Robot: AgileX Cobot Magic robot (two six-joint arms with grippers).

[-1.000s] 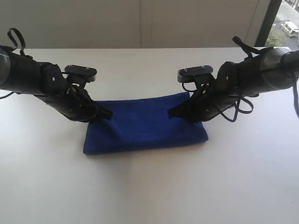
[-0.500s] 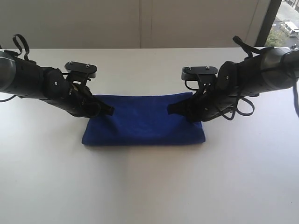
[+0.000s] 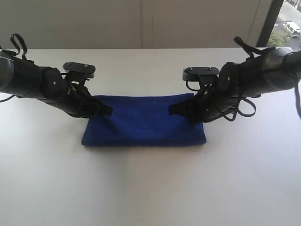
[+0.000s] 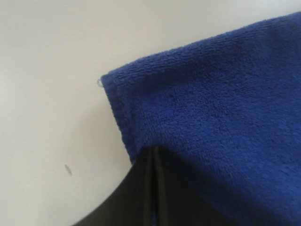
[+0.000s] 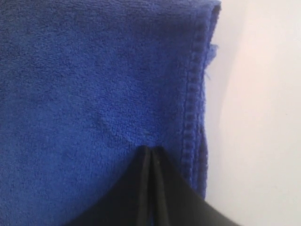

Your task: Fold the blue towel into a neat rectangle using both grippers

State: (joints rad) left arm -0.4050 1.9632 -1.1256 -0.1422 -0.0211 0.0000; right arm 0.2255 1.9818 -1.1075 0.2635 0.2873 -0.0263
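one blue towel [image 3: 143,128], two grippers, nothing else on the table [image 3: 150,188].

on the left of the exterior view, the left gripper [image 3: 107,110] slants down from its black arm onto the far left corner of the towel. its wrist view shows the jaws clenched to a thin line at the left gripper [image 4: 154,150], the tip nipping the blue towel [image 4: 211,103] just inside the hemmed corner. in the middle the towel lies flat, with bare table all round it. on the right, the right gripper [image 3: 173,110] comes down in mirror fashion onto the far right corner. up close, the right gripper [image 5: 151,150] is pressed shut too, resting on the blue towel [image 5: 84,84] beside the stitched hem, with faint creases running in to the tip.

the table is plain, matt and off-white. a pale wall [image 3: 141,23] stands behind it, and a window [image 3: 289,21] at the far right shows trees and a vehicle outside.

the towel is a tidy rectangle, its long axis running left to right across the exterior view, long edges parallel to the table's far edge, short ends facing the arms.
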